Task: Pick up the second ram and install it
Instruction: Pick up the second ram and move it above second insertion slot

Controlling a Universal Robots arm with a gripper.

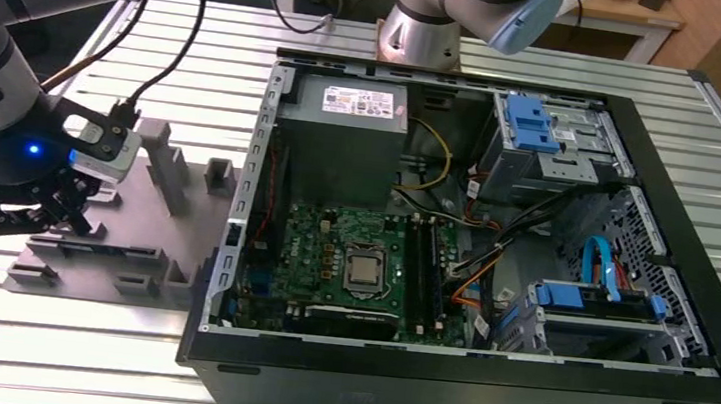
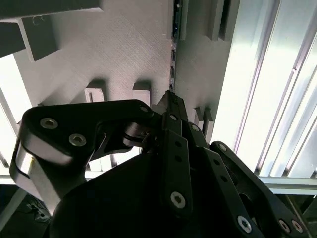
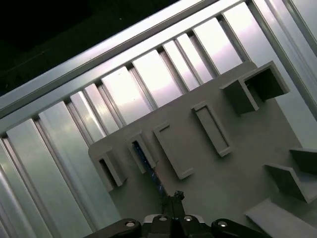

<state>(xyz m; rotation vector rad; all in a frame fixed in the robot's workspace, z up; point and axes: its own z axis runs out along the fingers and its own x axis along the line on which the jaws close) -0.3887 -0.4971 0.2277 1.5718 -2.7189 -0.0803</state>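
You're working at the grey plastic tray (image 1: 143, 230)'s edge, exterior view's left — slatted aluminium table (image 1: 149, 39) lying open beyond. Your black gripper (image 3: 177, 195) is clamping the thin blue-black memory stick (image 3: 148, 166), which is standing edgewise in its slot.

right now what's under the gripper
The grey tray lies under the gripper, with the second ram sitting in one of its slots. The gripper covers the ram's near end.
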